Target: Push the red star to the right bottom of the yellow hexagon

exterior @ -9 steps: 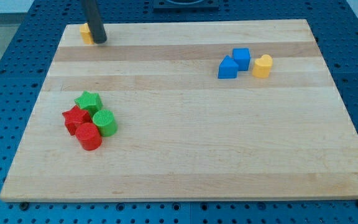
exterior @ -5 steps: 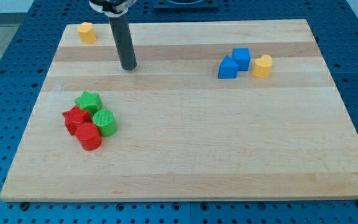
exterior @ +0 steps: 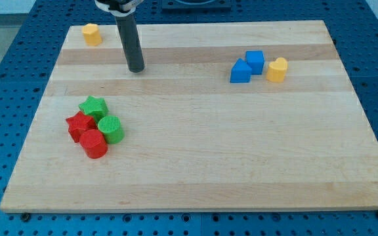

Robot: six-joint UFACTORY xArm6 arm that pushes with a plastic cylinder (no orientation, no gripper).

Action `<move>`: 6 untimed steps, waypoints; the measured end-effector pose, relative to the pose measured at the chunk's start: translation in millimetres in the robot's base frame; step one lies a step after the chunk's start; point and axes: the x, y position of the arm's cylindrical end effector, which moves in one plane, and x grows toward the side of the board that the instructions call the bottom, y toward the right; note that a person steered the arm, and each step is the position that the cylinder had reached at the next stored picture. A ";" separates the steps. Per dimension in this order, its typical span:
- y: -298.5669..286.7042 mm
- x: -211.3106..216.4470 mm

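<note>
Pale wood board (exterior: 241, 164) on a blue pegged bench; no writing shows anywhere. My tip (exterior: 136, 69), a bare rod touching no block, stands down-right of the yellow hexagon (exterior: 92, 33), apart from it. The red star (exterior: 79, 124) lies well below-left of the tip, packed against a green star (exterior: 93, 105), green cylinder (exterior: 111, 128) and red cylinder (exterior: 94, 143). Far right of the tip sit a blue cube (exterior: 254, 61), another blue block (exterior: 240, 71) and a yellow block (exterior: 277, 69), shapes unclear. The rod's top is cut off at the view's top.
</note>
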 end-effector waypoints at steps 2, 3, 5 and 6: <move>0.0 7.5; 0.0 12.0; 0.0 18.7; 0.0 20.1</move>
